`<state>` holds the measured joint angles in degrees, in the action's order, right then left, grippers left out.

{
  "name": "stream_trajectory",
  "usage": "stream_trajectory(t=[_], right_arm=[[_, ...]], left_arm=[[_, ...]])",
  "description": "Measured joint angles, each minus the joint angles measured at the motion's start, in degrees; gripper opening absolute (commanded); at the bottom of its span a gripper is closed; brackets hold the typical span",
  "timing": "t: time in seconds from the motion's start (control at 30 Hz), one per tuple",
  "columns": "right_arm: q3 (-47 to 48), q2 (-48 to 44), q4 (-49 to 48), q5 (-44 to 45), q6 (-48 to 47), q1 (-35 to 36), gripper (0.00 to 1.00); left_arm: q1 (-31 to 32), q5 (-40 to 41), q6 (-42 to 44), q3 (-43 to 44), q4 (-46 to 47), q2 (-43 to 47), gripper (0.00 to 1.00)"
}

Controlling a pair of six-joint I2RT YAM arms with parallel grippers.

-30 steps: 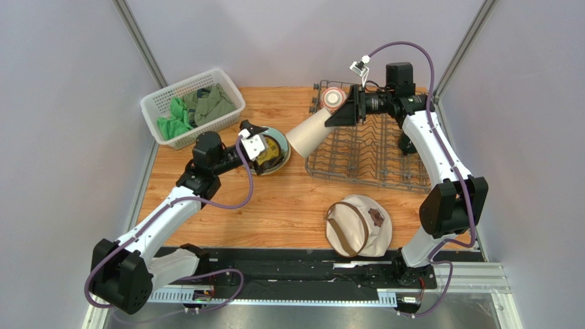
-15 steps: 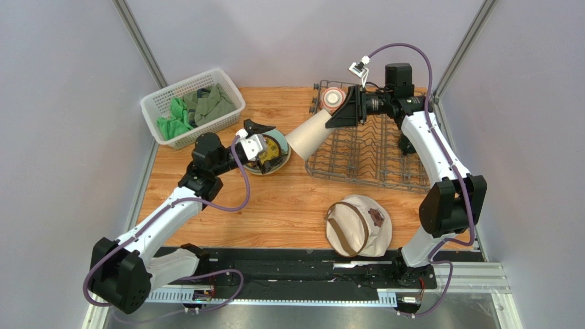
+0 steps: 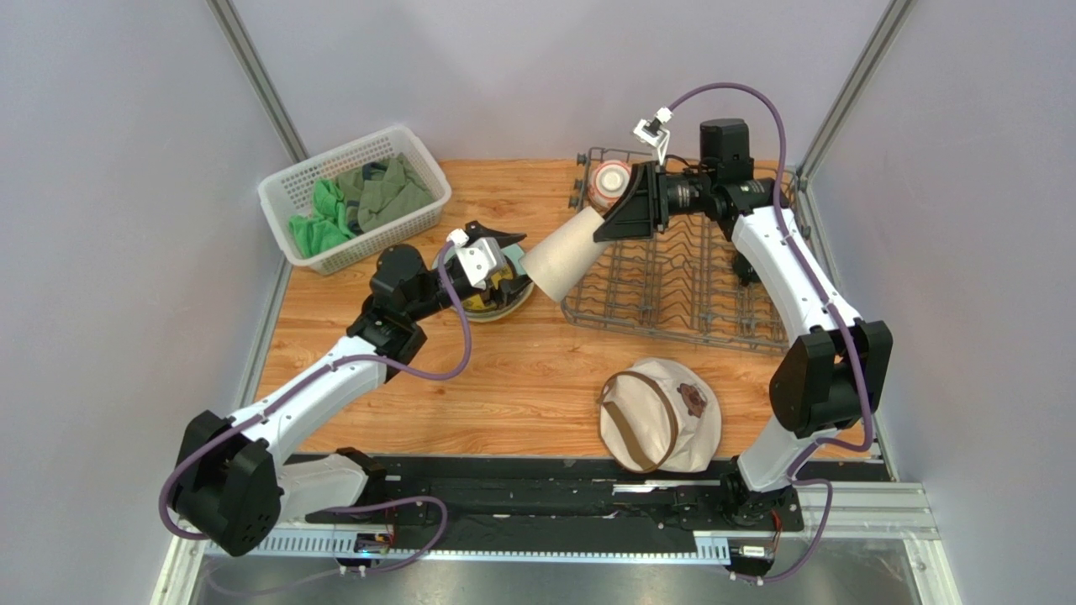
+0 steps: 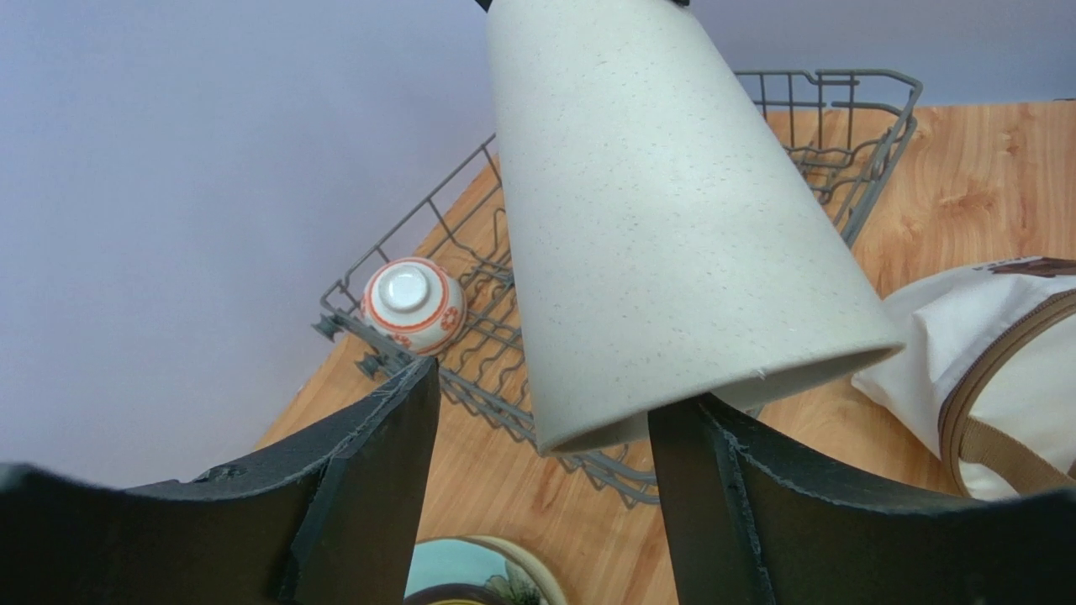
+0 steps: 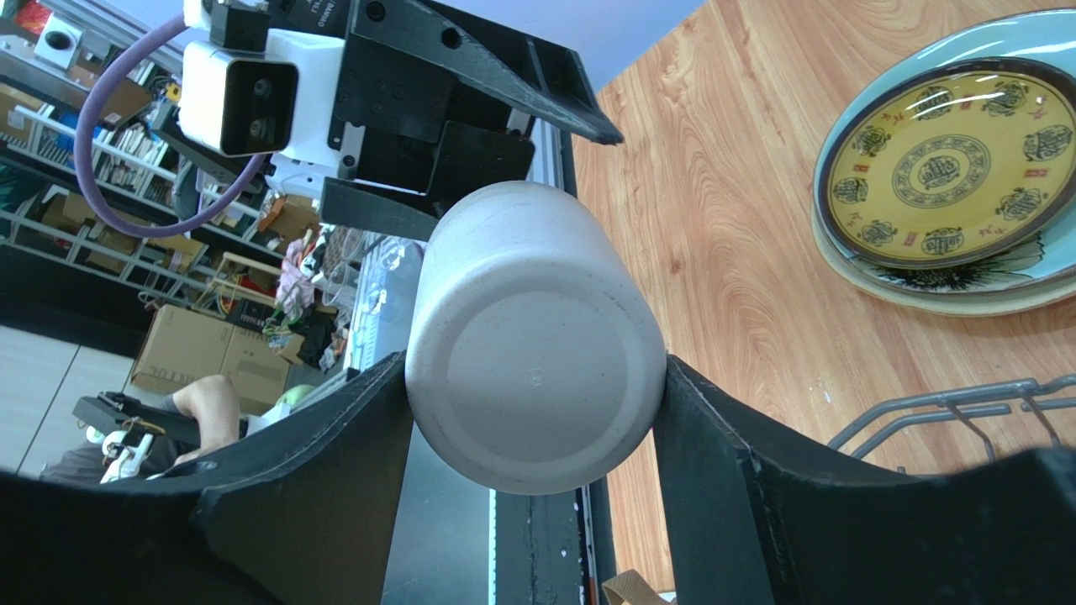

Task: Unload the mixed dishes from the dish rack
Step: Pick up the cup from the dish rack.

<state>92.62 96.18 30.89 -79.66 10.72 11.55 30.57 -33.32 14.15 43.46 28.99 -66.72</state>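
Observation:
My right gripper (image 3: 615, 217) is shut on the base of the beige tumbler (image 3: 568, 250), which it holds tilted in the air past the left end of the dish rack (image 3: 682, 290), mouth down-left. In the right wrist view both pads press the tumbler (image 5: 537, 347). My left gripper (image 3: 512, 261) is open at the tumbler's mouth. In the left wrist view the rim of the tumbler (image 4: 657, 227) hides one fingertip, and a gap remains at the other. The patterned bowl (image 3: 613, 183) sits upside down in the rack's far left corner. Beneath the left gripper lies the yellow-patterned plate (image 5: 947, 164), stacked on the pale green plate (image 5: 836, 141).
A white lattice basket (image 3: 284, 189) of green cloths stands at the far left. A round beige hat (image 3: 657, 416) lies in front of the rack near the table's front edge. The rack's wire edge (image 5: 935, 403) shows just below the tumbler.
My left gripper has moved right, from over the plates to the tumbler's mouth, and its jaws have narrowed. The right gripper has kept hold of the tumbler, shifting slightly.

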Motion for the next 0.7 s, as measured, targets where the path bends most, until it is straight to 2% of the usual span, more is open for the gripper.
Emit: stream_trajectory(t=[0.17,0.2,0.23,0.33,0.43,0.53,0.6,0.63,0.7], right_arm=[[-0.4,0.0,-0.4,-0.8,0.0,0.5,0.2],[-0.6,0.0,-0.5,-0.9,0.0,0.6,0.21],[-0.9,0.0,-0.6,-0.9,0.0,0.6,0.21],[-1.4,0.0,-0.8,-1.2,0.0,0.6,0.28],[-1.5,0.0,-0.9,-2.2,0.2,0.2,0.47],[-1.6,0.0,-1.2,-2.5,0.4,0.1,0.8],[-1.8,0.0,-1.2,-2.3,0.5,0.2,0.88],[-1.9,0.0,-1.2,-2.2,0.6,0.2,0.97],[-1.9,0.0,-1.2,-1.9,0.5,0.6,0.99]], left_arm=[[0.7,2.5,-1.2,0.0,0.9,-1.5,0.38],[0.8,2.8,-1.5,0.0,1.0,-1.7,0.27],[0.8,2.9,-1.6,0.0,1.1,-1.8,0.22],[0.9,3.1,-2.6,0.1,1.6,-1.9,0.03],[0.9,2.4,-3.8,0.2,2.4,-1.9,0.0],[0.9,2.3,-4.2,0.2,2.6,-1.9,0.0],[0.9,2.4,-4.3,0.2,2.4,-1.9,0.0],[1.0,3.1,-4.3,0.2,2.2,-1.9,0.0],[1.0,3.9,-4.2,0.2,1.7,-1.9,0.0]])
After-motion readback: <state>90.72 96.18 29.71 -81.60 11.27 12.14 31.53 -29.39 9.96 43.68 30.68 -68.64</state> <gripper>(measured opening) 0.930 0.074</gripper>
